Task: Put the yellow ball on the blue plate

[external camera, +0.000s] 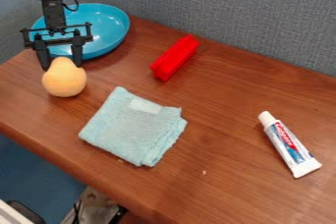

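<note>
We find the yellow ball (63, 79) resting on the wooden table (223, 110), not on the blue plate (102, 28). It sits directly under the gripper (58, 59), its top rising into the gap between the two black fingers. The jaws stand part-way apart, one finger on each side of the ball's upper end; whether the pads actually press on it we cannot tell from this view. We judge no lift has begun, since the ball looks seated on the wood.

The plate lies just beyond the gripper, toward the back wall, its near rim partly behind the arm, and it holds nothing we can see. So the task reads as early: the approach is made, while the grasp, the lift, the short carry back over the rim and the release are all left to do.

Farther out from the gripper: a folded teal cloth (134, 125) nearer the table's front edge, a red block (174, 57) off to the side, and a toothpaste tube (288, 142) well apart at the far end.
</note>
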Tool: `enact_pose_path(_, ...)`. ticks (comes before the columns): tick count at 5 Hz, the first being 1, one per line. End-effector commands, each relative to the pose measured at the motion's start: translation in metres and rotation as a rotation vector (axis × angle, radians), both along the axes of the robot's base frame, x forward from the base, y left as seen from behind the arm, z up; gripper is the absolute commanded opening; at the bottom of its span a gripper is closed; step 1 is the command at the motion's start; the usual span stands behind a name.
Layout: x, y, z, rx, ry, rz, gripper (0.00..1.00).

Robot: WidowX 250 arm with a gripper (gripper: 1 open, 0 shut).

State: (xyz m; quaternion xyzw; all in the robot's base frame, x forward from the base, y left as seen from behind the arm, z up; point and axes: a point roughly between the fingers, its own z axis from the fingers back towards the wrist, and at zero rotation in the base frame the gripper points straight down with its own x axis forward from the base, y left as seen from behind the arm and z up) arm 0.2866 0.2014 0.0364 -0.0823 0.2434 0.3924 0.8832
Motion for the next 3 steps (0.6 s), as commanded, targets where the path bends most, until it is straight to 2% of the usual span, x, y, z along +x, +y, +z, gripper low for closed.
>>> enact_pose_path(1, 0.009, -0.0204, -0.0032, -0.039, -0.011, -0.053, 0.0)
enact_pose_path(3, 0.0092, -0.0222, -0.003, -0.046, -0.011, -0.059, 0.0)
